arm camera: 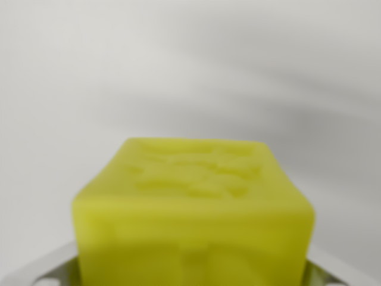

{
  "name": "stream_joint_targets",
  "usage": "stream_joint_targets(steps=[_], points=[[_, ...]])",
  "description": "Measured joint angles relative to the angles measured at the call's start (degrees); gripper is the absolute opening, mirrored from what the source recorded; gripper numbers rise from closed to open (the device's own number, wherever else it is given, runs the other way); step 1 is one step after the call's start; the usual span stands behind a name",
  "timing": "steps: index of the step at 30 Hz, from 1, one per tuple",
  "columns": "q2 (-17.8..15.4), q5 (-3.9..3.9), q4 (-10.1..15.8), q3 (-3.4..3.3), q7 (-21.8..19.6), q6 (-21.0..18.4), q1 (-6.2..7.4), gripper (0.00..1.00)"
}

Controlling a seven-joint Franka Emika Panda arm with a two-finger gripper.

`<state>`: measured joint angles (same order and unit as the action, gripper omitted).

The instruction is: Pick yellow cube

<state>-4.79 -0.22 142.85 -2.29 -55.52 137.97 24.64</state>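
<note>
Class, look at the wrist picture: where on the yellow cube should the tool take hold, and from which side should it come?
Grip the yellow cube across its two flat side faces, at the wrist view's left and right, coming straight on from the camera's side. Those faces look parallel, while the top carries uneven raised relief, a poorer surface. Pale parts at the bottom corners may be the tool; whether it already holds the cube cannot be told.

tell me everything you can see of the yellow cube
The yellow cube fills the lower middle of the wrist view, blurred from closeness. It is bright yellow-green and matte, with rounded edges and shallow raised or pressed shapes on its top face, too soft to read. It sits squarely, front face toward the camera. Pale gripper parts flank its lower corners; whether they touch it is unclear. Behind is a plain white surface.
</note>
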Motion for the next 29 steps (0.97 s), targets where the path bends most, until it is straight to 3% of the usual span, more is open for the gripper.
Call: stream_joint_targets(steps=[19,29], points=[[-4.78,-0.21,-2.63,0.00,-0.17,-7.42,0.00,0.00],[-5.01,-0.22,-2.81,0.00,-0.18,-7.82,0.02,0.00]])
